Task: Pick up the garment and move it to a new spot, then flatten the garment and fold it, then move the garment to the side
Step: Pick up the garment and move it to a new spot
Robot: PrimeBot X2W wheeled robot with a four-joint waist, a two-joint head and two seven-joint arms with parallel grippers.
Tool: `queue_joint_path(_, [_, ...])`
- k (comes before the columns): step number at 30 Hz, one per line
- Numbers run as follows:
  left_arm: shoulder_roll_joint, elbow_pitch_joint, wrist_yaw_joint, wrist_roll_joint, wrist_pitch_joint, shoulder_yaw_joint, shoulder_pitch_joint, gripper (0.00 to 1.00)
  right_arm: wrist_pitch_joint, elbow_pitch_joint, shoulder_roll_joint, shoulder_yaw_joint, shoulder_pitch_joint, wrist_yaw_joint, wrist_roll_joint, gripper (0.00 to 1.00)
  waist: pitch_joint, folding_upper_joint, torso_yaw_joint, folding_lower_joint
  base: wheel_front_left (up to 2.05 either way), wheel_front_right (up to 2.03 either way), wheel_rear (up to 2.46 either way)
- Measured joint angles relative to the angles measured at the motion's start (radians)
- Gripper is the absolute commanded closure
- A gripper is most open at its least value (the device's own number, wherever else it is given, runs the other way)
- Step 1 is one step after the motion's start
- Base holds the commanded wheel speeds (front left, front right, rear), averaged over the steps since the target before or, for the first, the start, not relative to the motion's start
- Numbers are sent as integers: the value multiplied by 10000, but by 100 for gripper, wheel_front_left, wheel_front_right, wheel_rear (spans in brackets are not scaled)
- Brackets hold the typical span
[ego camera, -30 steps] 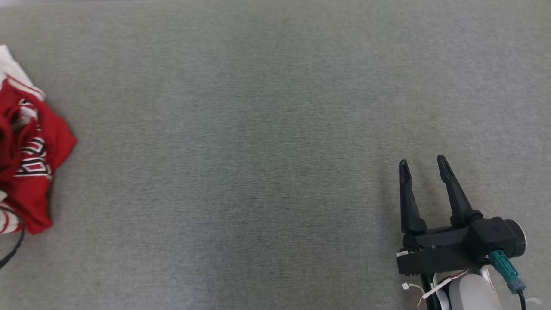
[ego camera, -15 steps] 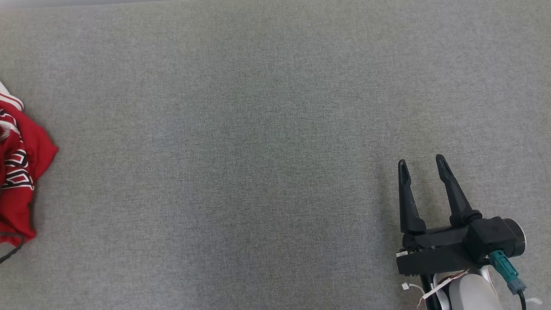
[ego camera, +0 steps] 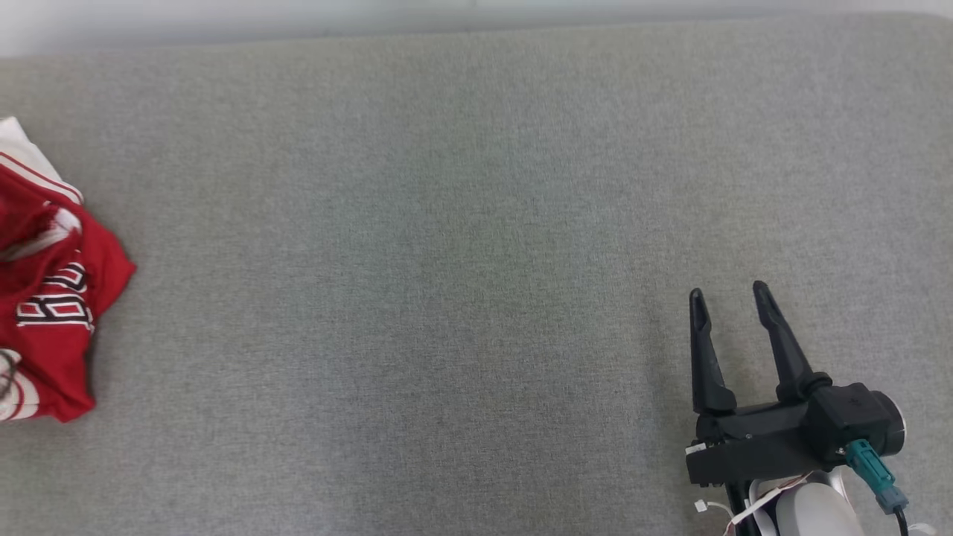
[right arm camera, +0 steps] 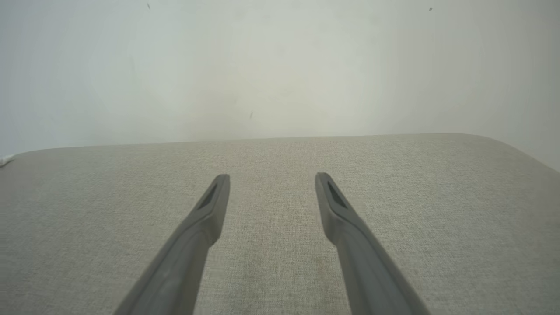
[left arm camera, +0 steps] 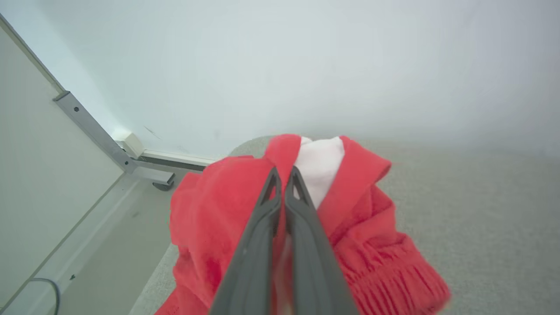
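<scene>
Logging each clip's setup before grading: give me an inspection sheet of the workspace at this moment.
Surface: grey pad, flat, mostly bare.
Job's things: red garment crumpled at the pad's left edge, white part showing.
Clutter: nothing seen.
Tools: left tool shut on the garment; right tool open over bare pad, holding nothing.
Cables: teal plug with cable at the right wrist; dark cable on the floor.
Surroundings: pale wall behind the pad; metal rail beside the floor.

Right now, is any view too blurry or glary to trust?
Left wrist view: garment soft, smeared at lower right, around the shut left tool. Head view: sharp, even light, no glare. Right wrist view: right tool blurs low in frame.
</scene>
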Motion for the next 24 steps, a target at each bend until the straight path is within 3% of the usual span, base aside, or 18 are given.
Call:
queue_joint_path(6, [221, -1103, -10, 458, -792, -556, -694, 100, 0, 174, 0, 100, 62, 0, 291, 0, -483, -2, 110, 0, 0, 0, 0])
queue_joint_path(14, [84, -3237, -36, 796, -765, -1476, -1505, 100, 0, 360, 0, 270, 241, 0, 807, 0, -872, -2, -243, -1, 0, 0, 0])
queue_joint_path(24, [-1360, -5446, 8, 744, -309, -2596, -1767, 100, 0, 673, 2, 343, 322, 0, 1158, 0, -1005, -1, -1397, 0, 0, 0, 0])
